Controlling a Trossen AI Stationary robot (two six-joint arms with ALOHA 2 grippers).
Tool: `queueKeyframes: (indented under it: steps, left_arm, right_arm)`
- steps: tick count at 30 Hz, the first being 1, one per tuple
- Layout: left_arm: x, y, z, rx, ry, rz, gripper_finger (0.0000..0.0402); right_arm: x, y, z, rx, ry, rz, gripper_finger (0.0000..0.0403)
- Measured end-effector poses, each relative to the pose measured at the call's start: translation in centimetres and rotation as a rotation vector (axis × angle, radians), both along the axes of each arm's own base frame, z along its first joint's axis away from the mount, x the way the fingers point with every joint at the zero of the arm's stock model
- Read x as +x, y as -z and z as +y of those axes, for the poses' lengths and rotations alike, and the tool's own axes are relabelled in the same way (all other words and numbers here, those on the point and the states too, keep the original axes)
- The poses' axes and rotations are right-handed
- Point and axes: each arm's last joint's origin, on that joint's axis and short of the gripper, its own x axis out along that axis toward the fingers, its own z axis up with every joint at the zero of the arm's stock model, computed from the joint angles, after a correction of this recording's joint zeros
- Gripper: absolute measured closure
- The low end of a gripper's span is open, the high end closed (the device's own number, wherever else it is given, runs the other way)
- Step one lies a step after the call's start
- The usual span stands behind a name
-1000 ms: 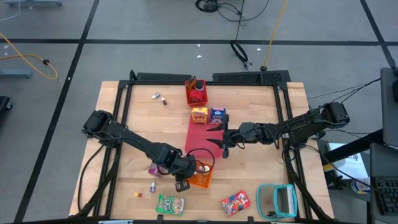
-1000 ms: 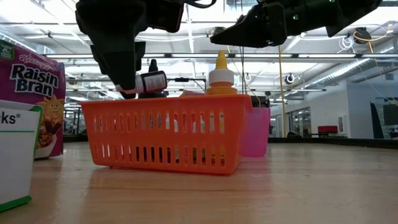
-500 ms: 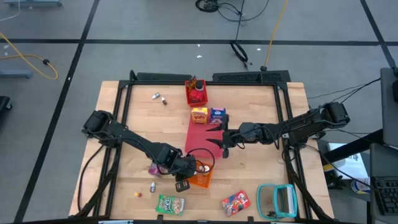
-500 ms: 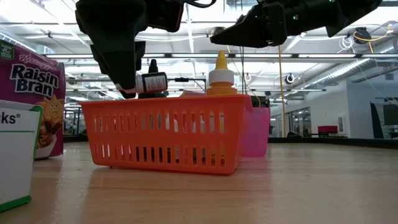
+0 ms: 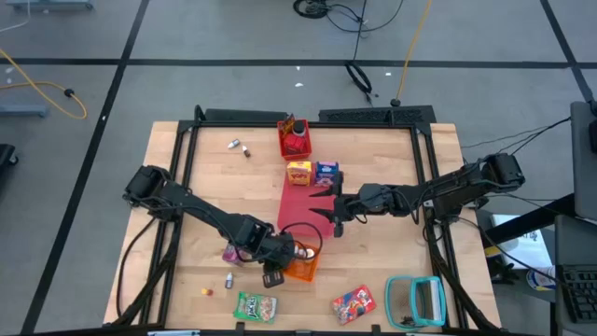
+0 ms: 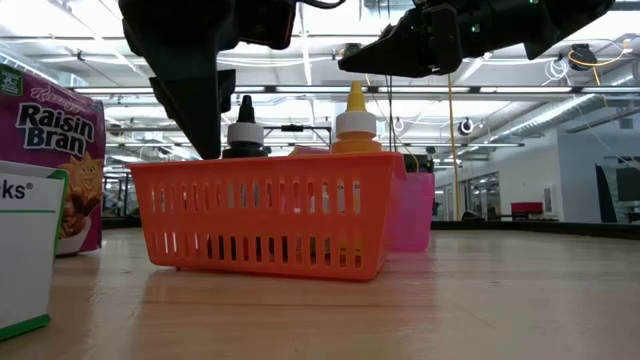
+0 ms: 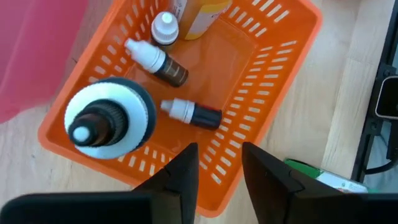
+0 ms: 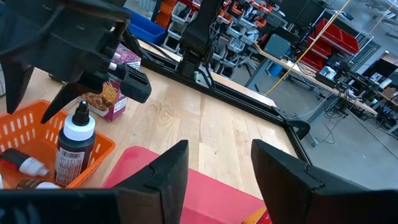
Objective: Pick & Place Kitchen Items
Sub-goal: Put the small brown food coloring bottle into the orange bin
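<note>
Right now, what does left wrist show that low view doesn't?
Left wrist only: two small white-capped dark bottles lying on the orange slotted plastic basket's floor, left tool open above them. Low view only: purple Raisin Bran carton. Both: the basket, the pink bin, the tall white-collared dark bottle standing in it.

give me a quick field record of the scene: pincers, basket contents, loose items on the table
left pincer: open, empty, above the orange basket
right pincer: open, empty, over the pink bin
basket contents: upright dark bottle with white collar, two small white-capped bottles lying flat, yellow-nozzled bottle
table near edge: green snack packet, red snack packet
bin far end: yellow carton, blue carton
</note>
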Motion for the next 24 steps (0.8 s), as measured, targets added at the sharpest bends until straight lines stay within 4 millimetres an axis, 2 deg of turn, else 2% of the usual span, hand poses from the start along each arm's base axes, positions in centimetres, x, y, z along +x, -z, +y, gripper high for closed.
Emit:
queueKeyframes:
  steps: [5, 14, 20, 24]
  left_arm:
    - [-0.1, -0.3, 0.0, 0.001, 0.004, -0.008, 0.0288]
    - [-1.6, -4.2, 0.5, 0.075, -0.043, -0.154, 0.0309]
    - [-3.4, -6.6, 1.7, 0.195, -0.112, -0.193, 0.0309]
    - [-4.6, -7.8, 3.3, 0.303, -0.198, -0.196, 0.0309]
  right_arm:
    - [0.0, 0.0, 0.0, -0.001, 0.000, 0.004, 0.0234]
    - [0.0, 0.1, 0.0, 0.010, 0.002, 0.009, 0.0234]
    - [0.0, 0.1, 0.0, 0.010, 0.002, 0.014, 0.0234]
    - [0.0, 0.2, 0.0, 0.009, 0.002, 0.018, 0.0234]
